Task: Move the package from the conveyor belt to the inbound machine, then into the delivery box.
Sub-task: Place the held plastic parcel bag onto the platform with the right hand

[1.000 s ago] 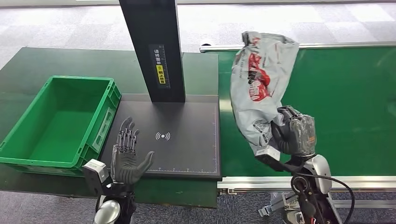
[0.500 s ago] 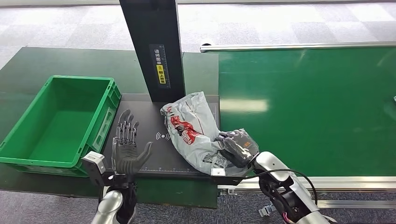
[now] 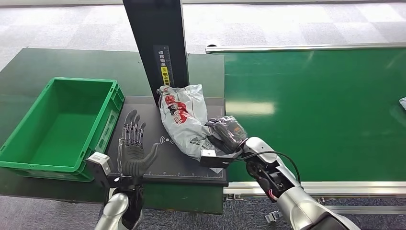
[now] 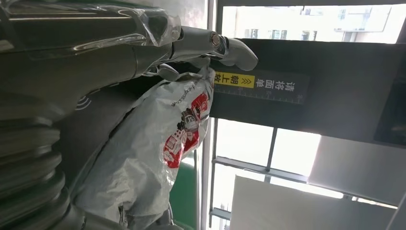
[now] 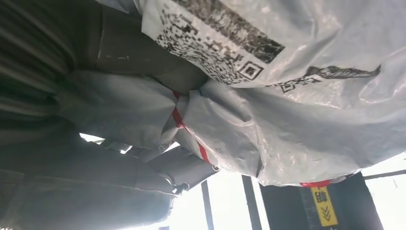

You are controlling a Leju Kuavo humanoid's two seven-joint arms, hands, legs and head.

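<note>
A grey plastic package [image 3: 182,119] with red print lies on the black inbound machine's plate [image 3: 143,124], its far end against the black upright post [image 3: 158,45]. My right hand [image 3: 227,135] grips the package's near right end; the right wrist view shows its fingers closed on crumpled grey plastic [image 5: 230,129] under a label with codes. My left hand [image 3: 131,151] hovers open, fingers spread, over the plate's near left part, beside the package [image 4: 158,143] and not touching it. The green delivery box [image 3: 57,124] stands empty to the left of the plate.
The green conveyor belt [image 3: 325,105] runs to the right of the plate, with a metal rail [image 3: 306,47] along its far side. A bit of another grey item [image 3: 402,102] shows at the belt's right edge. A dark green table [image 3: 62,62] carries the box.
My right hand carried the package from above the belt leftward onto the plate, then pushed it farther back against the post. My left hand stayed open in place.
</note>
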